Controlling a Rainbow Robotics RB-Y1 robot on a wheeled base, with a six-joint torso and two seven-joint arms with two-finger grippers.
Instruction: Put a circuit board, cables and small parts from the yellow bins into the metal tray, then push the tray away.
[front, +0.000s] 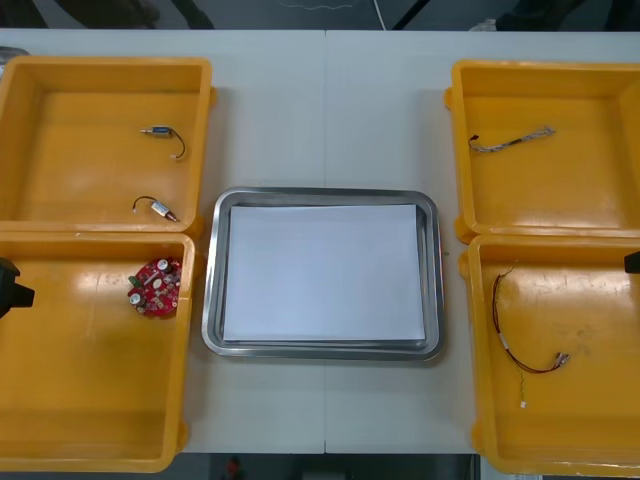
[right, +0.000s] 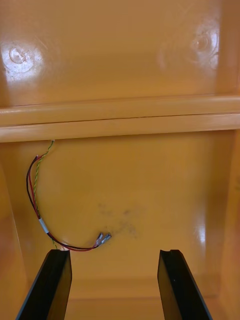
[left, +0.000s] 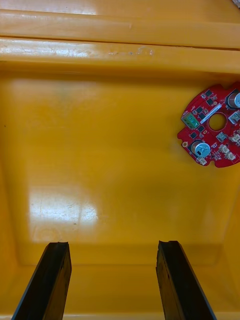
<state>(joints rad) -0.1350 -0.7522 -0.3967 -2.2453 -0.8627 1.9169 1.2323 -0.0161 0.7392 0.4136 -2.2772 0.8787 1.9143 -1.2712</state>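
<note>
On the left of the light surface (front: 325, 110) stand two yellow bins. The far left bin (front: 100, 68) holds two small metal parts, one (front: 158, 130) toward its far side and another (front: 160, 208) nearer its front wall, each with a short dark wire curling off it. The near left bin (front: 60, 400) holds the round red circuit board (front: 156, 288), which lies flat near the bin's far inner corner.

The left jaws sit at the outer edge of this near bin, above its floor. In the left wrist view they stand wide apart with nothing between them, and the board lies well beyond the tips, off to one side.

Between the two pairs of bins rests the metal tray (front: 211, 290), white inside and holding nothing.

On the right, the far right bin (front: 470, 75) holds a twisted pale cable (front: 512, 140). The near right bin (front: 480, 400) holds the red and yellow cable (front: 510, 335), bent in a loose curve. The right jaws sit at this bin's outer edge, near its far wall. In the right wrist view they are spread wide and hold nothing, and the cable's metal ends lie on the bin floor just ahead of the tips.
</note>
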